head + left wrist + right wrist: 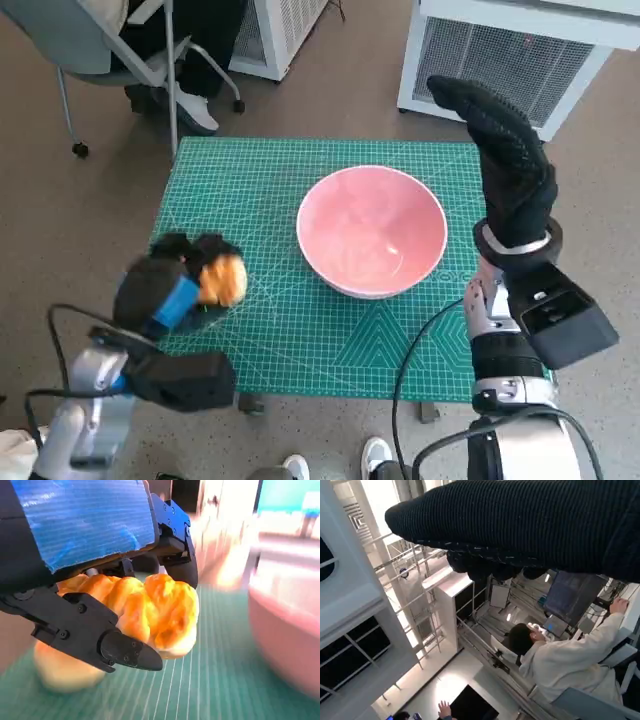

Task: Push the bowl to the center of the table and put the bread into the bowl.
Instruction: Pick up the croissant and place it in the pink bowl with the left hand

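Green gridded cutting mat [300, 330] covers the small table; the pale pink round bowl [372, 231] is the landmark, sitting roughly mid-mat. Nearest, at the bowl's left and toward the robot: left hand [170, 285], black with blue tape, fingers wrapped round the golden-orange lumpy bread [224, 280]. Left wrist view confirms the grip, black fingers [120, 647] clamped across the bread [160, 615]; whether the bread is clear of the mat, cannot tell. Right of the bowl: right hand [505, 165] in black knitted glove, raised, fingers extended, holding nothing, apart from the rim. Beyond the bowl: chair legs, a seated person's feet, white grilled units.

Judgement: bowl looks placed; the transfer is in hand. Lift before travelling, clear the near rim, release low over the bowl's middle.
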